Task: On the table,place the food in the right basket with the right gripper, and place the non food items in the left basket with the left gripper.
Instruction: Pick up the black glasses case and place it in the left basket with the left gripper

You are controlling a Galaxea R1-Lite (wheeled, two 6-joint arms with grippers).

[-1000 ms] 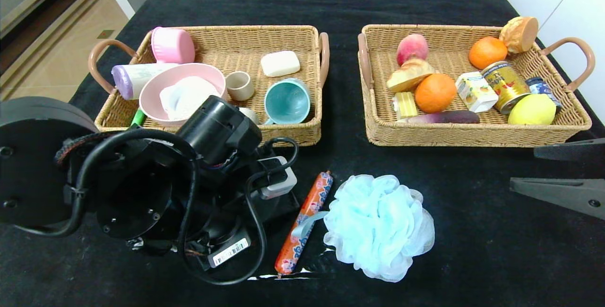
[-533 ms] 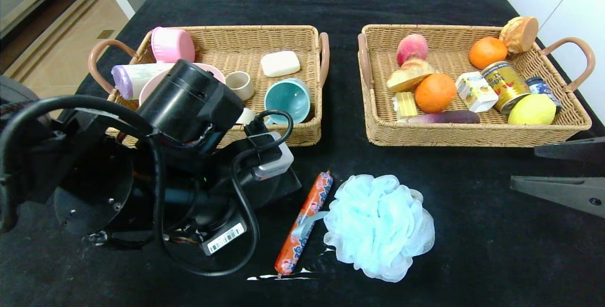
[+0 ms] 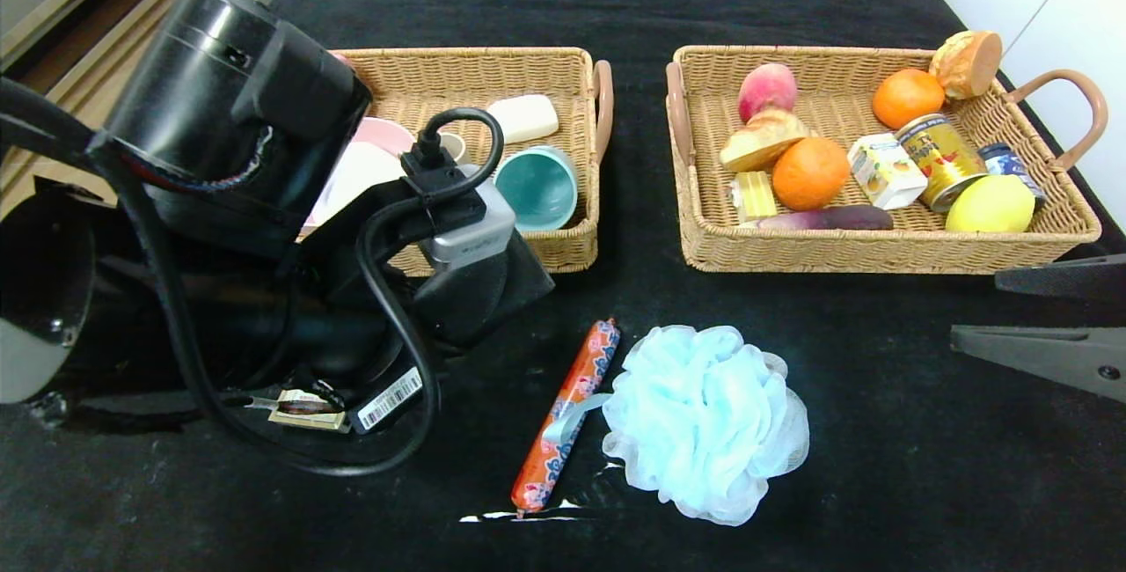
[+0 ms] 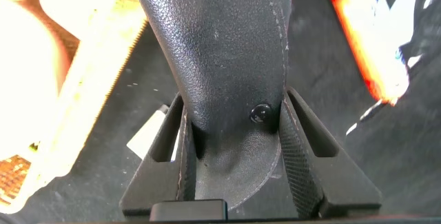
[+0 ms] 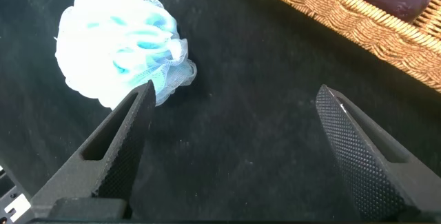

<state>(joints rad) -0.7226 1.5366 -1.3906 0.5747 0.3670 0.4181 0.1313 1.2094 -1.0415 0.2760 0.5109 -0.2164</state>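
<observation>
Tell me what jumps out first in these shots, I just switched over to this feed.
The left arm fills the near left of the head view, its left gripper shut on a black leather pouch. Beside it on the table lie an orange-red sausage stick and a fluffy light-blue bath pouf. The right gripper hangs open at the right edge, near the right basket crowded with food.

left arm: has risen and swung far-left, now covering the left basket's [image 3: 563, 79] left part
left gripper [image 4: 234, 138]: lifted off the table, clamped on the black pouch [image 4: 227, 52]
card box [image 3: 305, 408]: newly uncovered, near-left
</observation>
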